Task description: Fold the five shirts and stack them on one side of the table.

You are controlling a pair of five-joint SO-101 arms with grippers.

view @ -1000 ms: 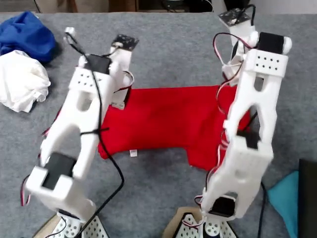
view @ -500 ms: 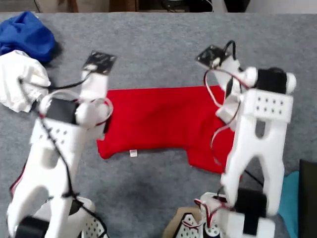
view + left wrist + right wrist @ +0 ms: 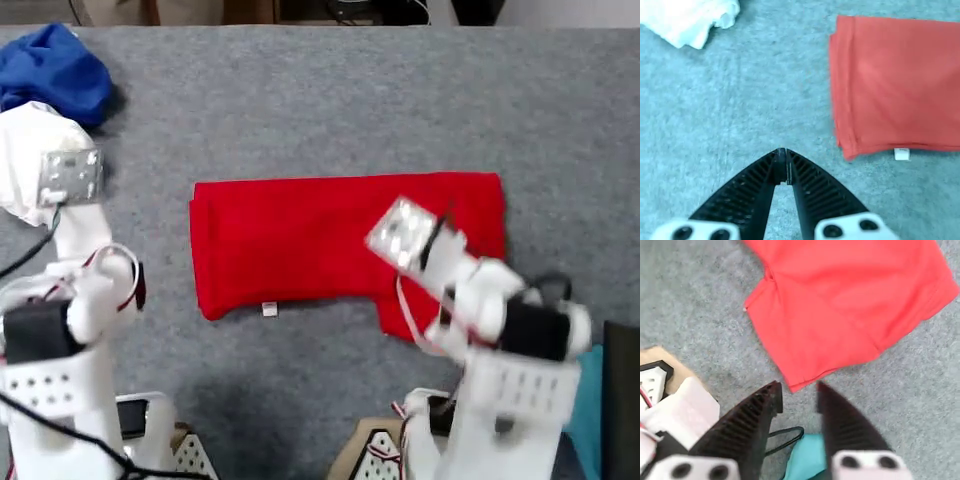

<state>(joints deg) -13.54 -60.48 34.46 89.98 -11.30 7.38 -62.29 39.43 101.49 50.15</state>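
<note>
The red shirt (image 3: 340,240) lies half-folded at mid-table with one sleeve (image 3: 815,340) jutting out, so tucking it seems next: the right gripper (image 3: 798,388), slightly spread, must pinch its hem, while the left gripper (image 3: 781,160) hangs pressed together, empty.

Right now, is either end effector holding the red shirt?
Nothing is held. The left end effector is shut empty, the right end effector is open, and the red shirt lies free.

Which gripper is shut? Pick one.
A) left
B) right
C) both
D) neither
A: the left gripper has its fingertips pressed together, while the right gripper shows a clear gap between its fingers.
</note>
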